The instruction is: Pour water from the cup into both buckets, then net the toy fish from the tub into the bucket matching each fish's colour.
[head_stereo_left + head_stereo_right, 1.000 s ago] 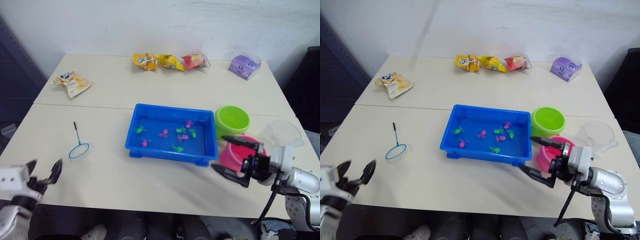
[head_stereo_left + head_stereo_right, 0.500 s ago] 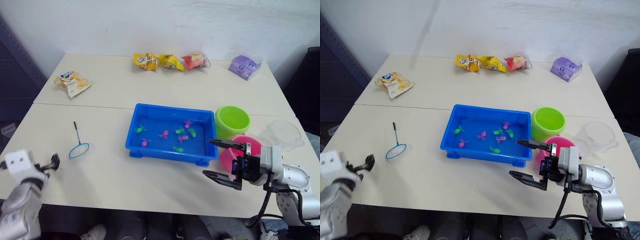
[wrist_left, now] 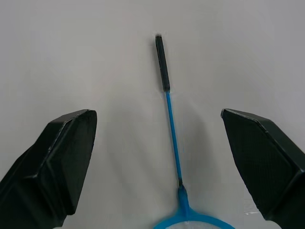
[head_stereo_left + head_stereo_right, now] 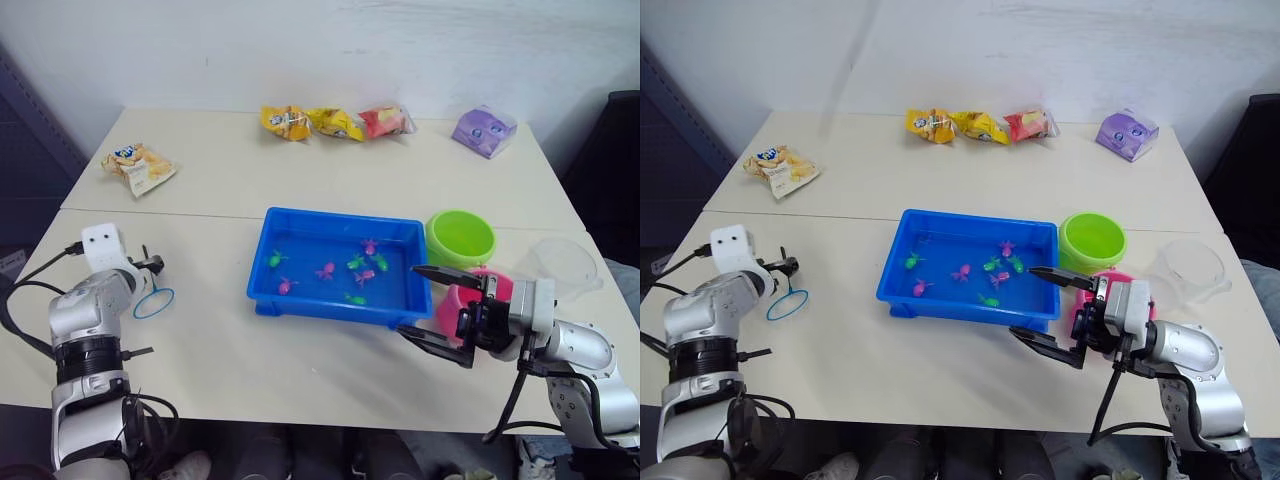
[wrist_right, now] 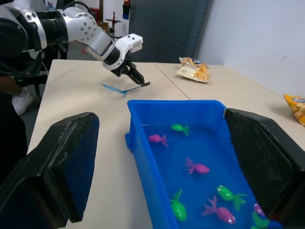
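Net [image 3: 167, 124] lies flat on the surface [image 4: 300, 175], its thin handle running straight down the gap between the left fingers [image 3: 62, 157], which are spread wide and touch nothing. The dark grip of the handle points away past the fingertips, and the light-blue hoop sits back toward the wrist. From the head views the left gripper [image 4: 148, 266] hovers right over the handle, with the hoop [image 4: 154, 303] just beside it on the near side.

The right fingers [image 5: 62, 171] are also spread wide and empty. Between them, seen from the wrist, stretches the tub [image 5: 157, 157], its far end lying beyond the fingertips; pink and green fish [image 5: 196, 168] are scattered over its floor. In the head views the right gripper [image 4: 432, 305] hangs at the tub's [image 4: 340, 222] near right corner, one finger over the rim, the other lower, above the surface. Right behind those fingers sits the pink bucket [image 4: 462, 305], partly hidden by them. The green bucket [image 4: 460, 238] stands just beyond it, beside the tub's right wall. The cup [image 4: 568, 266] stands out past the pink bucket, near the surface's right edge.

Well away from both pairs of fingers, along the far side, lie snack bags [image 4: 335, 122], with one more bag [image 4: 138, 166] on the left.
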You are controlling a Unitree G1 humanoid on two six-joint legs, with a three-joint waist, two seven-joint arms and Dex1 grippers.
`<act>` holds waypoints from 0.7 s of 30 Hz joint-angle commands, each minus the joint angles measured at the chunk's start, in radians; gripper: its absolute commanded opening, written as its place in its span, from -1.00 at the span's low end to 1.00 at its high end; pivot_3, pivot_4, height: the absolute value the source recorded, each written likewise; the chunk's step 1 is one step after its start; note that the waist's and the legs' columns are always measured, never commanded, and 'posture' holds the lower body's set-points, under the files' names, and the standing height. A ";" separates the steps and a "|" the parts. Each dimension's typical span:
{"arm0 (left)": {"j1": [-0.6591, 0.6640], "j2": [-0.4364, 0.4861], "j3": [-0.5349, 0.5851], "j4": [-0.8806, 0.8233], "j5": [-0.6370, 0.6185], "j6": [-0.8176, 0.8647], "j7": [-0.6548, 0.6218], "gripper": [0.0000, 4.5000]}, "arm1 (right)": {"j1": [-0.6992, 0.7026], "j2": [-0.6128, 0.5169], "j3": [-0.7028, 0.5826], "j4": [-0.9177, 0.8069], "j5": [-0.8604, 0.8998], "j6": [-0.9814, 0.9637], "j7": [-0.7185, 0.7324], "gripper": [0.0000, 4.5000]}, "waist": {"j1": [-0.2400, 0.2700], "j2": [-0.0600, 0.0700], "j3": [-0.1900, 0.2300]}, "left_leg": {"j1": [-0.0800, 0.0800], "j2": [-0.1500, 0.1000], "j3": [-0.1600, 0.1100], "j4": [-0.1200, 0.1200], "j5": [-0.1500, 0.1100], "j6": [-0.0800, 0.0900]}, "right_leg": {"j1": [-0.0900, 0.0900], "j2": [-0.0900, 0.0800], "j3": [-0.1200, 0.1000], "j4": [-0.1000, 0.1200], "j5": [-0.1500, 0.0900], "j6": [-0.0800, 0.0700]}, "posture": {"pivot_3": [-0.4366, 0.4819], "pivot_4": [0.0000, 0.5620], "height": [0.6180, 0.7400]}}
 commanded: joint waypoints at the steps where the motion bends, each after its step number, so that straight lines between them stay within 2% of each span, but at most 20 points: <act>1: -0.033 0.014 -0.004 0.090 0.012 -0.002 -0.019 1.00 | 0.000 -0.015 -0.006 -0.006 -0.033 -0.052 0.025 0.98 | 0.001 0.000 0.000 | 0.000 0.000 0.000 0.000 0.000 0.000 | 0.000 0.000 0.000 0.001 0.000 0.000 | -0.05 -0.47 1.00; 4: -0.019 0.009 -0.061 0.141 0.041 0.015 -0.043 0.61 | 0.011 -0.016 -0.001 0.012 -0.042 -0.075 0.053 1.00 | 0.002 0.000 0.000 | 0.001 0.000 0.000 0.002 0.000 0.000 | 0.000 0.000 0.000 0.001 0.000 0.000 | -0.05 -0.47 1.00; 5: -0.011 0.004 -0.056 0.146 0.041 0.014 -0.033 0.41 | 0.015 -0.014 -0.003 0.016 -0.043 -0.082 0.056 1.00 | 0.002 0.001 -0.001 | 0.002 0.000 0.000 0.002 0.000 0.000 | 0.001 0.000 0.000 0.001 0.000 0.000 | -0.05 -0.47 1.00; 11: 0.077 -0.048 0.060 0.052 -0.008 0.043 0.032 -0.76 | 0.065 -0.009 -0.032 0.035 -0.033 -0.119 0.065 1.00 | -0.007 0.006 -0.004 | 0.005 0.000 0.002 0.001 0.001 -0.001 | 0.001 0.000 0.001 0.002 0.000 0.000 | -0.05 -0.47 1.00; 12: 0.084 -0.053 0.080 0.039 -0.014 0.049 0.043 -0.89 | 0.070 -0.009 -0.033 0.039 -0.033 -0.125 0.067 1.00 | -0.009 0.006 -0.004 | 0.005 0.000 0.002 0.001 0.001 -0.002 | 0.001 0.000 0.001 0.003 0.000 0.000 | -0.05 -0.47 1.00; 13: 0.081 -0.052 0.105 0.027 -0.027 0.060 0.046 -0.95 | 0.076 -0.013 -0.032 0.045 -0.035 -0.128 0.072 1.00 | -0.011 0.006 -0.004 | 0.006 0.000 0.002 0.001 0.001 -0.002 | 0.001 0.000 0.001 0.003 0.000 0.000 | -0.05 -0.47 1.00; 17: 0.069 -0.011 0.140 -0.042 -0.063 0.095 0.004 -0.95 | 0.077 -0.013 -0.035 0.091 -0.038 -0.146 0.079 1.00 | -0.024 0.006 -0.004 | 0.006 0.000 0.003 0.001 0.002 -0.003 | 0.001 0.000 0.002 0.004 0.000 0.000 | -0.05 -0.47 1.00; 20: 0.056 0.007 0.161 -0.126 -0.114 -0.012 -0.096 -0.95 | 0.059 -0.020 -0.037 0.101 -0.033 -0.141 0.073 1.00 | -0.025 0.004 -0.003 | 0.005 0.000 0.003 0.001 0.002 -0.004 | 0.000 0.000 0.002 0.004 0.000 0.000 | -0.05 -0.47 1.00; 21: 0.054 0.023 0.168 -0.189 -0.154 -0.043 -0.169 -0.95 | 0.040 -0.022 -0.040 0.088 -0.025 -0.119 0.051 1.00 | -0.023 0.002 -0.002 | 0.005 0.000 0.002 0.001 0.002 -0.004 | 0.000 0.000 0.001 0.004 0.000 0.000 | -0.05 -0.47 1.00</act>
